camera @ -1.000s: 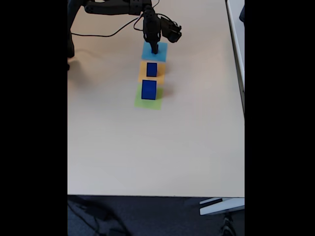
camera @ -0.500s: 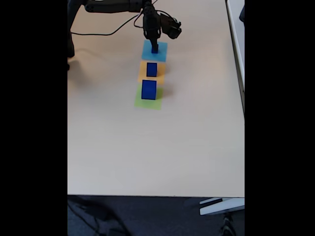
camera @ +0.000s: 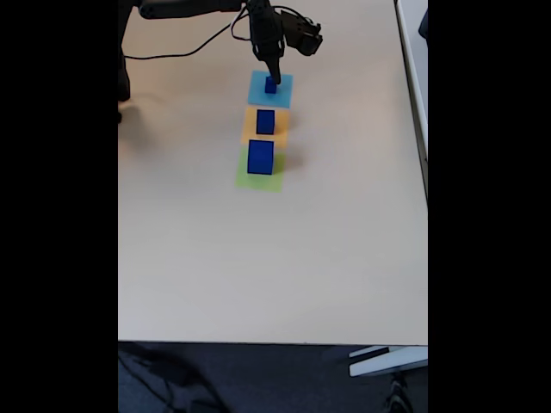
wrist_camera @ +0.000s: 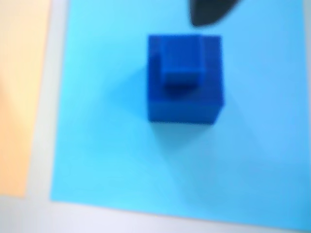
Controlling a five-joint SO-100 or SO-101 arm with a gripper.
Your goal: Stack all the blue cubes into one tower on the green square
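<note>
I count four blue cubes (camera: 261, 156) on the pale matte bench (camera: 258, 258), on three flat squares in a row. The largest sits on the green square (camera: 258, 179) at 6 o'clock, the next largest on the orange square (camera: 250, 125), and the two smallest (wrist_camera: 184, 80) stacked on the light-blue square (wrist_camera: 121, 160) at 12. The pincer (camera: 273, 76) hovers just above them; I cannot tell its opening.

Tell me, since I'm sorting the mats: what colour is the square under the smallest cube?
Light blue; the square under the smallest cube shows best in the wrist view.
</note>
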